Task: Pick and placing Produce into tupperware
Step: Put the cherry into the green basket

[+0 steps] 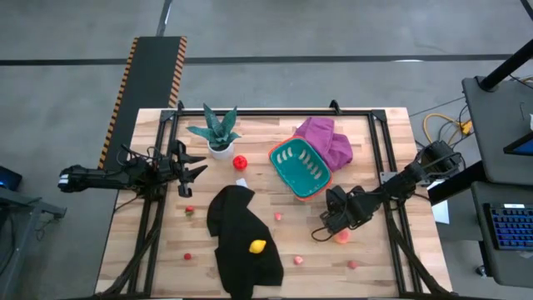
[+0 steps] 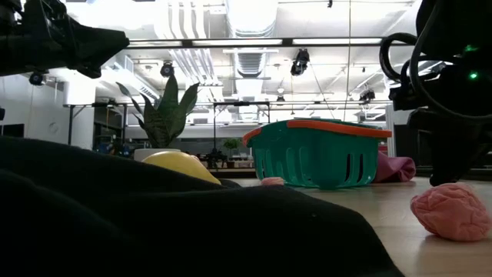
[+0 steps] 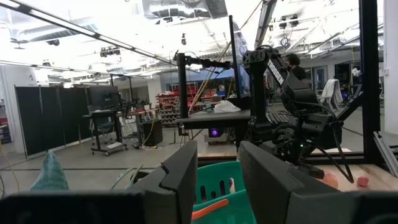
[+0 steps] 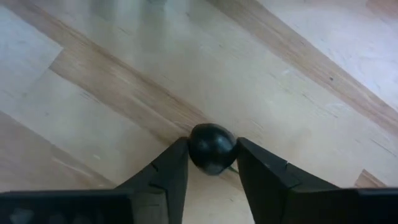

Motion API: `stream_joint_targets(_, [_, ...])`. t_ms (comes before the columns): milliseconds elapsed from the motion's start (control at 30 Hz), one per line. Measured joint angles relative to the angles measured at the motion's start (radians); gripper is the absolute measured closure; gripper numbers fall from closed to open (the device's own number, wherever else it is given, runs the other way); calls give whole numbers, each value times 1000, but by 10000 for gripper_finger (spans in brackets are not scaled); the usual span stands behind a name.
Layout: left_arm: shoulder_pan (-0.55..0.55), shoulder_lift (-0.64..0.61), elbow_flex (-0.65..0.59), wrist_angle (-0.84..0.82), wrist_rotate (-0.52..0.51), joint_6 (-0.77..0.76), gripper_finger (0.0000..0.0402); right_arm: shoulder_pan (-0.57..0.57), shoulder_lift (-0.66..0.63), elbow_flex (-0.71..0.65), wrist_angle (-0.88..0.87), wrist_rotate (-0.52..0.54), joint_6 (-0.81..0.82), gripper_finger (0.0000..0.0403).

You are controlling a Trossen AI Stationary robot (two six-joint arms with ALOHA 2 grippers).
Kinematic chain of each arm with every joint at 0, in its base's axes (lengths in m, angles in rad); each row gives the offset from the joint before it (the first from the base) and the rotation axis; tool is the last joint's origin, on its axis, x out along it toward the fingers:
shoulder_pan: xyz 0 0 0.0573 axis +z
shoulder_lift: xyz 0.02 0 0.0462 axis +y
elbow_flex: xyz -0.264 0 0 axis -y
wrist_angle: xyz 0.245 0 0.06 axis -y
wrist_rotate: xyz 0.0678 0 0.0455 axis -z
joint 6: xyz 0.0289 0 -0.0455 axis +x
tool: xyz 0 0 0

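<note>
Right end effector (image 4: 211,163) pinching small dark round piece near teal tupperware (image 1: 301,168); shallow tip grip, may squirt out. Left end effector (image 1: 190,169) idle, narrow gap, empty.

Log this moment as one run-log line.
right gripper: closing on dark round piece on table | left gripper: waiting by plant | tupperware: no produce visible

The teal rectangular plastic container (image 1: 300,167) is set near the middle of the wooden counter (image 1: 366,275), with the purple cloth (image 1: 326,137) touching it behind and the potted green plant (image 1: 217,132) to its left. The black cloth (image 1: 240,242) is spread in front, with a small yellow toy fruit (image 1: 258,246) lying on it. A pink toy piece (image 1: 342,237) is seen just beside the right gripper (image 1: 333,223).
</note>
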Motion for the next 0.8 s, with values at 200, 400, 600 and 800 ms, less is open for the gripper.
stream_joint_targets(200, [0,0,0,0,0,0,294,0,0,0,0,2,-1,302])
stream_joint_targets(400, [0,0,0,0,0,0,294,0,0,0,1,2,-1,297])
stream_joint_targets(600, [0,0,0,0,0,0,294,0,-1,0,2,1,-1,302])
stream_joint_targets(800, [0,0,0,0,0,0,294,0,-2,15,6,-6,-4,301])
